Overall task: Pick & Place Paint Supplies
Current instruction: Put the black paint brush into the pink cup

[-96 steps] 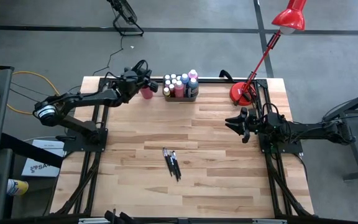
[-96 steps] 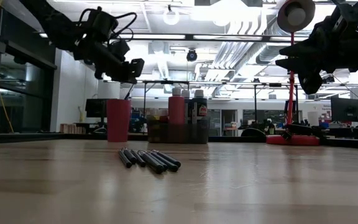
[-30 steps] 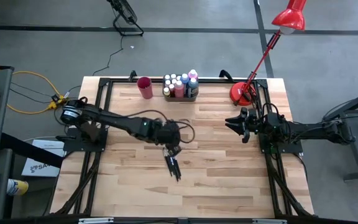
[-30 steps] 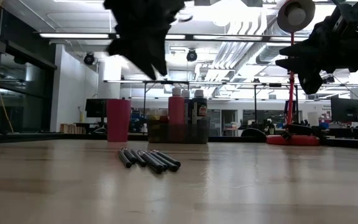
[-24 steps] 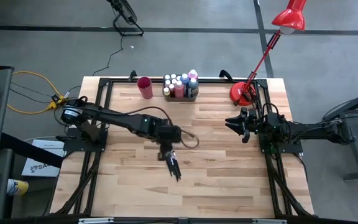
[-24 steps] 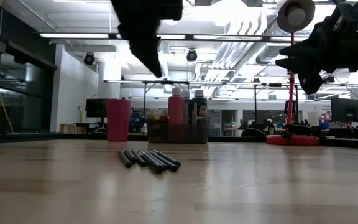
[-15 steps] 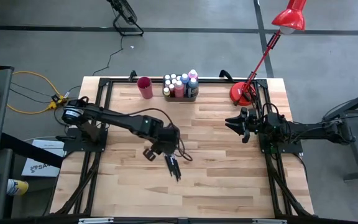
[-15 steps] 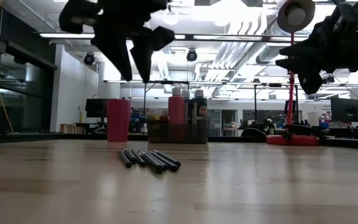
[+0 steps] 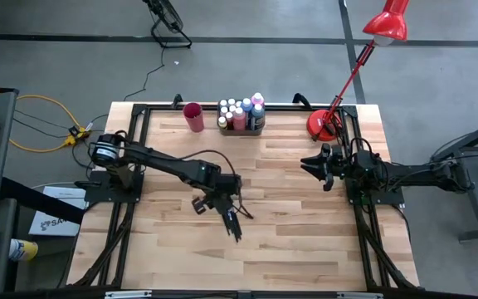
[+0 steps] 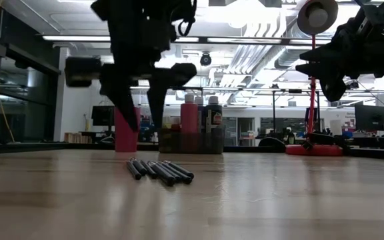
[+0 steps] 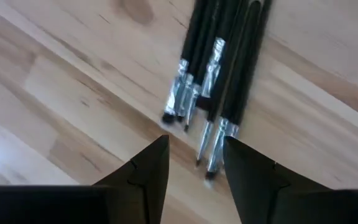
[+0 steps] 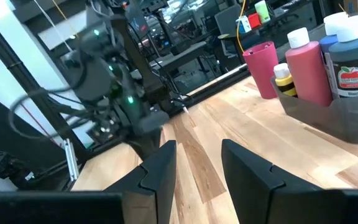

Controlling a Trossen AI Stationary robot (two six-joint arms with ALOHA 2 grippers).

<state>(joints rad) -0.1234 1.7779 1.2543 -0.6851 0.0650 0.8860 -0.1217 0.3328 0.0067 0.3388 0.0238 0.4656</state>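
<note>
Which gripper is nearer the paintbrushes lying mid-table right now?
Left. The left gripper hangs open just above the paintbrushes, at their bristle ends. The right gripper waits, open, well off by the table's right edge.

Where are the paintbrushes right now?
The paintbrushes lie bunched together on the wooden table, near its middle in the high view. The left gripper hangs just above their bristle ends, well in front of the red cup.

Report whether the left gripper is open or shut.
Open: the left gripper hangs over the paintbrushes, its fingers apart with bristle ends showing between them.
</note>
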